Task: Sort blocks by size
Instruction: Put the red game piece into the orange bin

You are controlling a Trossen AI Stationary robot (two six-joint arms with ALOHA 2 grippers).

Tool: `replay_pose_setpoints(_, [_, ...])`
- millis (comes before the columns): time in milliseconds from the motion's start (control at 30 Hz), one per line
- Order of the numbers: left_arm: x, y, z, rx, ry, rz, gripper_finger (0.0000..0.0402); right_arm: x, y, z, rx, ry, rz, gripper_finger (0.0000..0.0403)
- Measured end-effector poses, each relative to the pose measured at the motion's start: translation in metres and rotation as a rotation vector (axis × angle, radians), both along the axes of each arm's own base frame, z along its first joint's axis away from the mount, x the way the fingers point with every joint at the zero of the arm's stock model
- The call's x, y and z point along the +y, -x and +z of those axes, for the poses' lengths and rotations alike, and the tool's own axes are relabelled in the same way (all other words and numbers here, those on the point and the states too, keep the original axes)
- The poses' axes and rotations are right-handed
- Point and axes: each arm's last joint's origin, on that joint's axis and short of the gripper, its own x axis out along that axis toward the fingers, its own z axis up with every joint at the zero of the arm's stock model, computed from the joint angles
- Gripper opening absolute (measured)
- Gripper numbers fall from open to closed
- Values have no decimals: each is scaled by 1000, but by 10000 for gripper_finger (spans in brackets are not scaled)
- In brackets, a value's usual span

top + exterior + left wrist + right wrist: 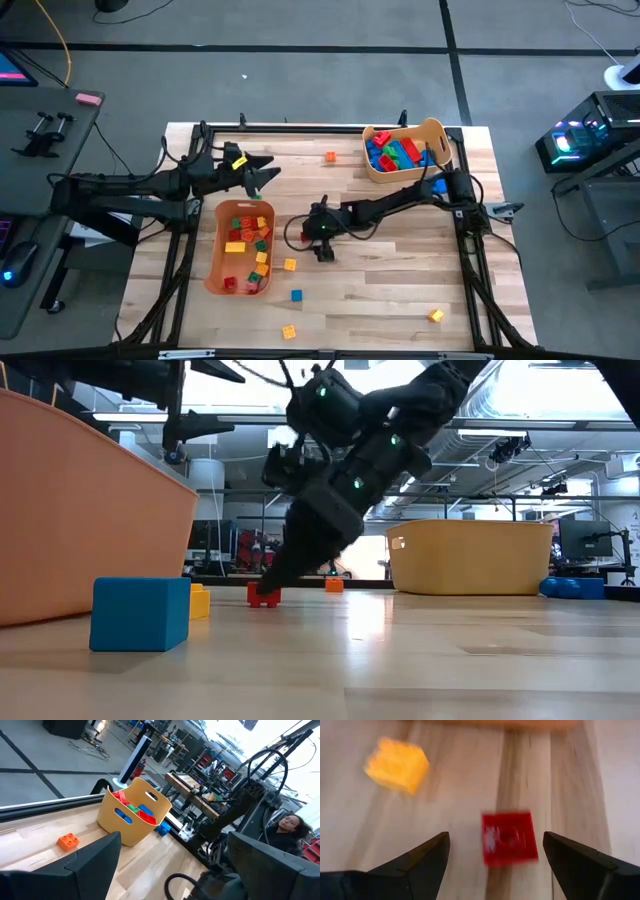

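The right end effector (322, 247) is low over the middle of the worktop (400, 280), fingers wide apart, with a small red block (509, 838) lying flat between them, not touched. A yellow block (396, 764) lies near it. The left end effector (262, 174) waits open high above the worktop; more blocks sit in both bins and loose near the front edge.

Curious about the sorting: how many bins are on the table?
2. One bin by the left arm holds small blocks; the other bin by the right arm holds bigger blocks.
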Motion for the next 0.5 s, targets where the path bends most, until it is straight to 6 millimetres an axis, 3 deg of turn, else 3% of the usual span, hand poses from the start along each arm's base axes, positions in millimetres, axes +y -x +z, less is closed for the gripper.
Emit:
replay_pose_setpoints(167, [-1,0,0,5,-8,-5,351,-3,1,-2,15,34,-41,297])
replay_pose_setpoints(400, [-1,0,0,9,-19,-5,351,-9,0,-1,1,21,-65,203])
replay_pose_setpoints(500, [-1,0,0,11,-25,-5,351,-8,-1,0,-11,1,-46,181])
